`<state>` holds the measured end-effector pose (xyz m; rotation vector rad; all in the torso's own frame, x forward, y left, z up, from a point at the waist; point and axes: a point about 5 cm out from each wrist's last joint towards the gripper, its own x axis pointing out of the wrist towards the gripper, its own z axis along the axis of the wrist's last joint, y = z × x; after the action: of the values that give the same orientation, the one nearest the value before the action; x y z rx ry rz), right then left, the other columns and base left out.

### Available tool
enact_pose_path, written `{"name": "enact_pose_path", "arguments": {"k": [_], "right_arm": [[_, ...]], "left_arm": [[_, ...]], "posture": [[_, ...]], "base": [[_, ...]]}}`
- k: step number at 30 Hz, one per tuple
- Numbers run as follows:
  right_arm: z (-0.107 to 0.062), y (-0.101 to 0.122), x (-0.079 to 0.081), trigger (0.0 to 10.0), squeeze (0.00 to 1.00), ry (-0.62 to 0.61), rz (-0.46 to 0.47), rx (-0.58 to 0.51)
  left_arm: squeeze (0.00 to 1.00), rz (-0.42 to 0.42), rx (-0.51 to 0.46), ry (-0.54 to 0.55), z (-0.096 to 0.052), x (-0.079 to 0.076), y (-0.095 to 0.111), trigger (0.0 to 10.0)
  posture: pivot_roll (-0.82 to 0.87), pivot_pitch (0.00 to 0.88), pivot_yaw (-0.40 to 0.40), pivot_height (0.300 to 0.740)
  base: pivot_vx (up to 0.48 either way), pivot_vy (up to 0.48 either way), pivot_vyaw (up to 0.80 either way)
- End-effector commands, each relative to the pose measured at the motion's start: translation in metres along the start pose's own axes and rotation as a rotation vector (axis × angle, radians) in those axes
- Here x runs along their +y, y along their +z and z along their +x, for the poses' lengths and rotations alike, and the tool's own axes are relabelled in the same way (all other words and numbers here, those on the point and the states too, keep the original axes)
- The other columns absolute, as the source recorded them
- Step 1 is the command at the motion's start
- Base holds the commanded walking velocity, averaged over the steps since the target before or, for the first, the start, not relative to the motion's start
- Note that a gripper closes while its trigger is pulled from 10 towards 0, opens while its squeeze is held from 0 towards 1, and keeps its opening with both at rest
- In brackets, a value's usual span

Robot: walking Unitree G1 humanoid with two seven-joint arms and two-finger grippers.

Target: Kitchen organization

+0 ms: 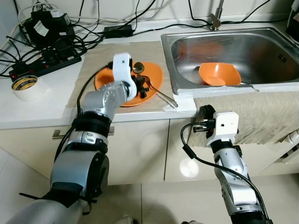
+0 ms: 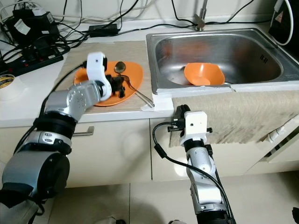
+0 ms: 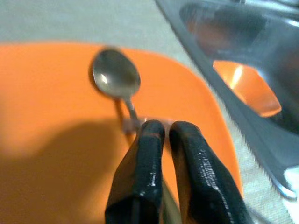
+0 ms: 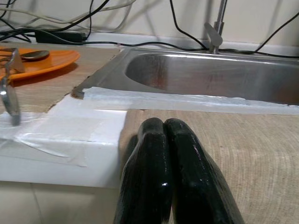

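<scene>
A glossy, shallow orange plastic plate [image 1: 152,74] is lying on the woven beige mat [image 1: 96,58], carrying a dull, oval-bowled metal spoon [image 3: 116,78]. The left gripper [image 3: 161,128] is just above its handle, narrow fingers slightly apart. The right gripper [image 4: 163,126], fingers pressed together, is hanging beside the counter edge.

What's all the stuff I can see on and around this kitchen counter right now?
Plate: one, orange, on the beige mat left of the sink.
Spoon: one, metal, lying on the plate.
Bowl: one, orange, inside the sink.
Sink: one, steel, set in the counter.
Tape roll: one, white and yellow, far left of counter.
Power strip: one, black, with cables at the back.
Left gripper: black fingers, over the plate at the spoon's handle.
Right gripper: black fingers together, at the counter's front edge.
</scene>
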<state>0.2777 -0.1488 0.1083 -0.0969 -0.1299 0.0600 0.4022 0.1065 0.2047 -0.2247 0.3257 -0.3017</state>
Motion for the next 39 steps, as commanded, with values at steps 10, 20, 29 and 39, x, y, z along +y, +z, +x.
{"name": "enact_pose_path", "arguments": {"k": [10,20,29,39], "right_arm": [[-0.004,-0.001,0.001,10.0,0.00,-0.003,0.002,0.008],[-0.005,-0.001,0.001,10.0,0.00,-0.006,0.002,0.010],[-0.006,-0.002,0.002,10.0,0.00,-0.005,0.003,0.014],[-0.005,-0.001,0.001,10.0,0.00,-0.007,0.004,0.015]], "left_arm": [[0.00,0.107,-0.028,0.038,-0.001,0.008,0.010,0.0],[1.00,0.124,-0.013,-0.015,0.002,-0.005,0.006,10.0],[1.00,0.127,0.028,-0.078,0.001,-0.018,-0.006,10.0],[1.00,0.161,0.041,-0.091,0.000,-0.021,-0.013,10.0]], "posture": [[-0.04,0.000,0.096,0.740],[-0.04,0.000,0.098,0.740],[-0.04,0.000,0.097,0.740],[-0.04,0.000,0.096,0.740]], "base": [[0.000,0.000,0.00],[0.000,0.000,0.00],[0.000,0.000,0.00],[0.000,0.000,0.00]]}}
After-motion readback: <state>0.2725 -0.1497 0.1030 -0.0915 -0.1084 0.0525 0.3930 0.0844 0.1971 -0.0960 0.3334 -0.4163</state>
